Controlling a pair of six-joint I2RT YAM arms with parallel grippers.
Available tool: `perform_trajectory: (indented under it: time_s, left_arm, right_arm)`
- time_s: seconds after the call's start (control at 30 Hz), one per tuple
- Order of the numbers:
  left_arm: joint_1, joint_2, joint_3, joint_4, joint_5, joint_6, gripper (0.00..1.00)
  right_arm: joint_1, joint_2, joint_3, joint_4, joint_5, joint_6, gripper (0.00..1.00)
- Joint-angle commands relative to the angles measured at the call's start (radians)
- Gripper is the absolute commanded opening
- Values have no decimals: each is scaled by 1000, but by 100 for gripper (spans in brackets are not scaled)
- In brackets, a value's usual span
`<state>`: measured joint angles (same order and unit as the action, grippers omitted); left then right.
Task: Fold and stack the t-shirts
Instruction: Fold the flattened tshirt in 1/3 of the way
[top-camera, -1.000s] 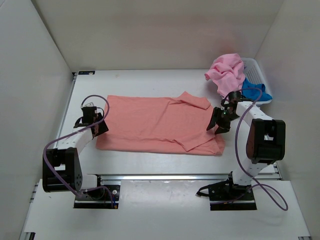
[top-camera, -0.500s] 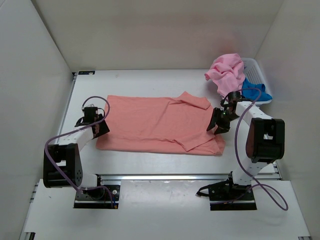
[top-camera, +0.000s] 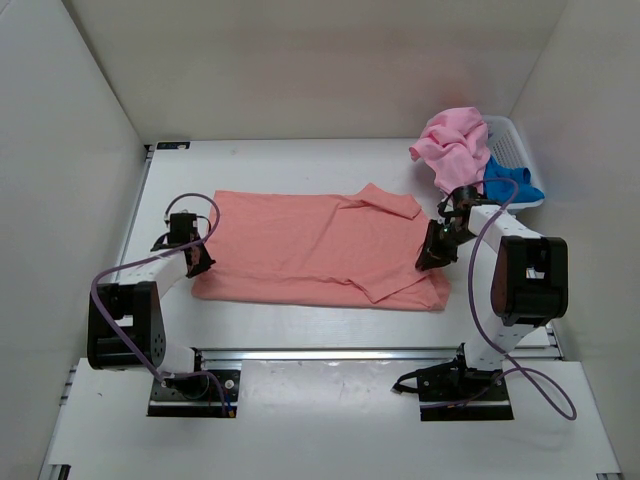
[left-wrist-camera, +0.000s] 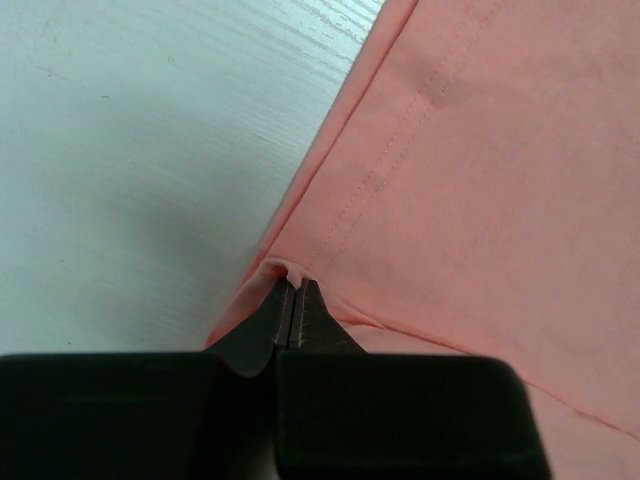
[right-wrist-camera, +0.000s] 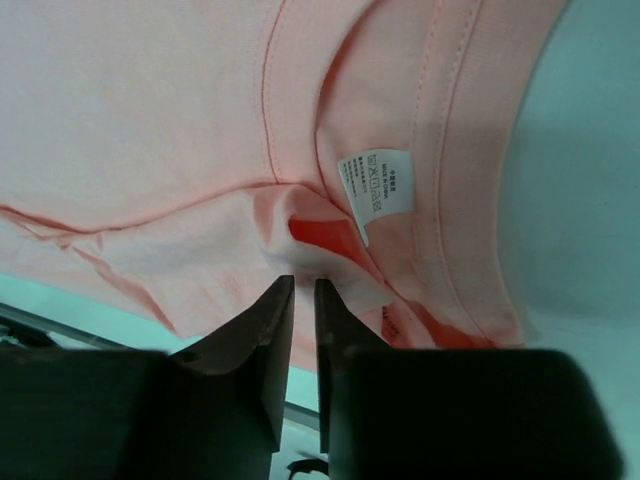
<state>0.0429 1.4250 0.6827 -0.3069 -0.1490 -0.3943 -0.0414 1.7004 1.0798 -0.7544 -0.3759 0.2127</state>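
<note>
The salmon-coral t-shirt (top-camera: 310, 245) lies spread flat across the table, with one sleeve folded over its upper right. My left gripper (top-camera: 203, 264) is at the shirt's left hem; its fingers are shut on a small pinch of the hem (left-wrist-camera: 285, 268). My right gripper (top-camera: 426, 262) sits at the shirt's right end by the collar. Its jaws are nearly together, closing on a ridge of salmon fabric (right-wrist-camera: 310, 262) just below the white neck label (right-wrist-camera: 377, 178). The lighter pink t-shirt (top-camera: 450, 145) and the bright blue t-shirt (top-camera: 510, 183) lie bunched at the back right.
A white plastic basket (top-camera: 512, 137) stands in the back right corner under the pink and blue shirts. White walls close in the table on the left, back and right. An aluminium rail (top-camera: 350, 354) runs along the near edge by the arm bases.
The left gripper has gone from open to shut on the salmon shirt, and the right one is now nearly shut. The left one has crept slightly further onto the hem, and the right one has dipped at the collar.
</note>
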Motion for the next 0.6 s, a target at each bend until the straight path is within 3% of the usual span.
perform_trajectory:
  time_s: [0.0, 0.07, 0.33, 0.4, 0.47, 0.57]
  left_arm:
    - [8, -28, 32, -6, 5, -5, 0]
    - [3, -31, 44, -6, 3, -5, 0]
    - [12, -44, 55, -6, 8, -8, 0]
    - [11, -43, 52, -4, 17, -12, 0]
    - [9, -43, 51, 0, 25, -9, 0]
    - [11, -41, 49, 2, 25, -9, 0]
  right_arm:
    - [-6, -16, -1, 23, -18, -1, 10]
    - [-8, -21, 9, 10, -18, -3, 1]
    - [-18, -35, 25, 7, -15, 2, 0]
    - [-23, -34, 35, 4, 0, 1, 7]
    - [-26, -39, 31, 7, 6, -3, 24]
    - [-26, -31, 17, 21, 20, -4, 35]
